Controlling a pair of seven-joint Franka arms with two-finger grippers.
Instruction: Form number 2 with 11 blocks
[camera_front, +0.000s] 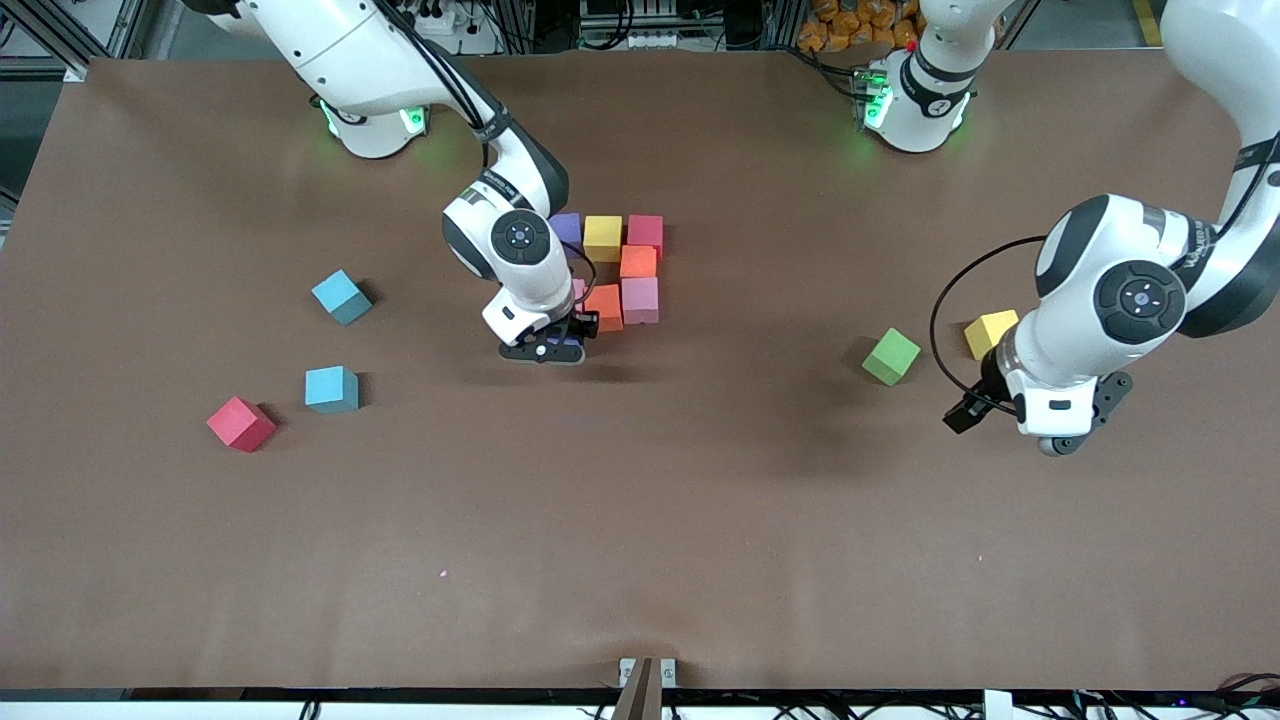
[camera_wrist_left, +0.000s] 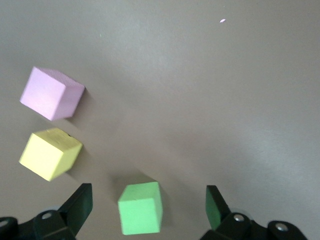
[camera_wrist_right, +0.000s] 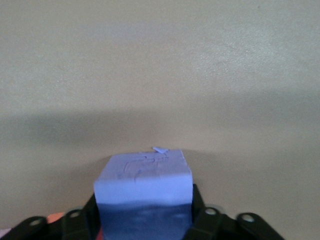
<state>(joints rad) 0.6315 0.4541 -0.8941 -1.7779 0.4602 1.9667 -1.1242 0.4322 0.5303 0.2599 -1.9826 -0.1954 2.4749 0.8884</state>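
Where the front view looks down on the table (camera_front: 640, 560), we see the right gripper (camera_front: 545, 350) low over the cloth just beside the cluster of blocks, its fingers opening around a purple block (camera_front: 568, 343) that sits nearer the camera than the orange block (camera_front: 605, 306). The right arm reaches down from its base, wrist bent steeply toward the table. The cluster holds another purple block (camera_front: 567, 228), a yellow block (camera_front: 602, 237), a red block (camera_front: 645, 233), an orange one (camera_front: 638, 262) and a pink block (camera_front: 640, 300). The left gripper (camera_front: 1050, 425) hangs toward the left arm's end of the table, near a green block (camera_front: 890, 356) and a loose yellow block (camera_front: 990, 333). Two light blue blocks (camera_front: 341, 296) (camera_front: 331, 389) and a loose red block (camera_front: 240, 423) lie toward the right arm's end.

In the left wrist view we see the left gripper (camera_wrist_left: 149, 205) spread open, the green block (camera_wrist_left: 141, 208) between its fingers (camera_wrist_left: 80, 202) but touching neither; a yellow block (camera_wrist_left: 50, 154) and a pale pink block (camera_wrist_left: 51, 93) lie close by.

In the right wrist view the right gripper (camera_wrist_right: 144, 212) releases the purple block (camera_wrist_right: 143, 192), bare table ahead
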